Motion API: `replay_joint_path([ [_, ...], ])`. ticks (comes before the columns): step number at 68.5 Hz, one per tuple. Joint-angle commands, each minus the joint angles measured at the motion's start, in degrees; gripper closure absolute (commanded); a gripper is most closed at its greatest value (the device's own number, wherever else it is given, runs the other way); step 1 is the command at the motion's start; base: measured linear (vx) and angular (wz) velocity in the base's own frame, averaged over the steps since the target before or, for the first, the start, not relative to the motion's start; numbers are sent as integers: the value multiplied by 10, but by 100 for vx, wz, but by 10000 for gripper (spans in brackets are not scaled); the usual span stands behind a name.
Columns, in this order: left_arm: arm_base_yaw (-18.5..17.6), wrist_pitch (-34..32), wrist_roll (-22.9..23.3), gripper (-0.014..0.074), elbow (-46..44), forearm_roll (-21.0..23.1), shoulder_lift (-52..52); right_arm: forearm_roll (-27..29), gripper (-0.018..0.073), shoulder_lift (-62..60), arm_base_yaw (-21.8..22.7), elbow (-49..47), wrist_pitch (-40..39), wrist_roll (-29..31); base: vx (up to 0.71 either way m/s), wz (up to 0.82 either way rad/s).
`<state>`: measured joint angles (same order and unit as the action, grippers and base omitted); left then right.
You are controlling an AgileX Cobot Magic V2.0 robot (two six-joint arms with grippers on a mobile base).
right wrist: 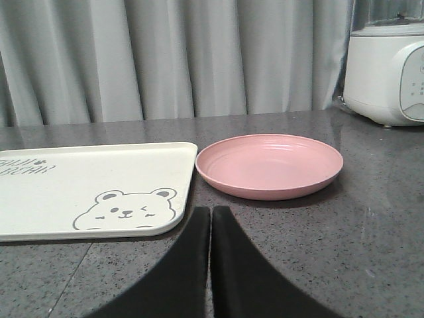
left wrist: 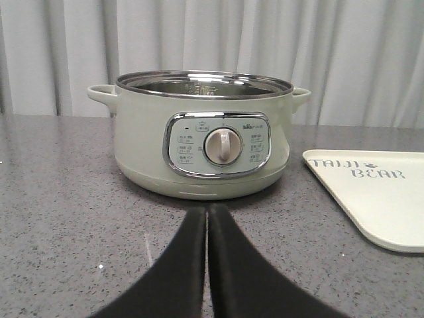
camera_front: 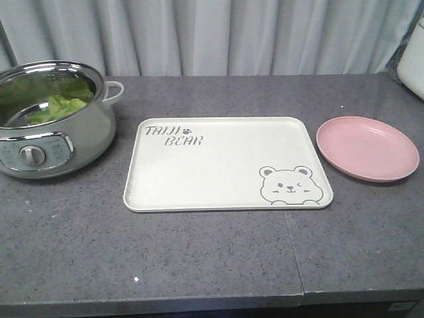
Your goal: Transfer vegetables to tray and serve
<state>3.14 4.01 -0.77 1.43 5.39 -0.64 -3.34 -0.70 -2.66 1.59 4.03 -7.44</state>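
We see a dark grey speckled stone counter (camera_front: 199, 265) with a seam on its right part, and a pale pleated curtain (camera_front: 232, 33) behind it. In the middle lies the tray (camera_front: 218, 172): cream, flat, rectangular, with rounded corners, a low raised rim, "TAIJI BEAR" lettering and a grey bear face, nothing on it. To its left, just beside it but not touching, stands a round pale-green electric pot (camera_front: 79, 139) with a shiny steel rim, side handles and a front dial. Right of the tray is a round pink plate (camera_front: 368, 147), smooth and shallow, close to the tray edge but apart from it. A glossy white appliance (right wrist: 387, 73) stands at the far right. The vegetables (camera_front: 56, 106), crinkly green leaves, lie inside the pot; from the left wrist view the pot wall hides them. The left gripper (left wrist: 207, 218), with black tapered fingers pressed together on nothing, sits low over the counter in front of the dial, clear of the pot and the leaves. The right gripper (right wrist: 211, 215), likewise closed and holding nothing, points at the gap between the tray's bear corner and the plate, well apart from the leaves.
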Motion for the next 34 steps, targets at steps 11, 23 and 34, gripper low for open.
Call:
replay_joint_path([
  [11,-2,-40,2,602,16,5,-8,-7,565,-4,-1,9,-45,0,0,0],
  [23,-2,-40,2,602,16,5,-8,-7,565,-4,-1,9,-45,0,0,0],
  [34,-2,-40,2,602,16,5,-8,-7,565,-4,-1,9,-45,0,0,0],
])
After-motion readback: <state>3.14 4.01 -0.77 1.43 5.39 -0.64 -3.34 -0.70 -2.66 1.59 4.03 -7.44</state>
